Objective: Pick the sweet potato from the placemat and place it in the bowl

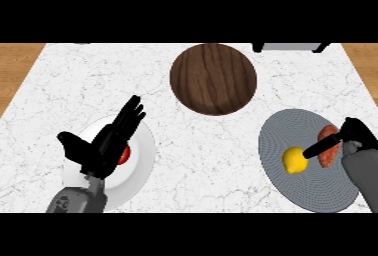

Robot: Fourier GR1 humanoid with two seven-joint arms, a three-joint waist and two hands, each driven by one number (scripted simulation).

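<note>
The sweet potato [328,156], reddish brown, lies on the right side of the round grey placemat [295,185]. My right hand [353,134] comes in from the right edge and curls round it. Its thumb [319,148] crosses the potato's middle, so only the two ends show. The potato still rests on the mat. The dark wooden bowl [213,79] stands at the back centre, apart from both hands. My left hand [100,147] is open at the lower left, fingers up, resting above a white plate.
A yellow lemon [294,160] lies on the placemat just left of the potato. The white plate [144,150] at the left holds a small red fruit [125,154]. A grey object [289,46] stands at the counter's back edge, right of the bowl.
</note>
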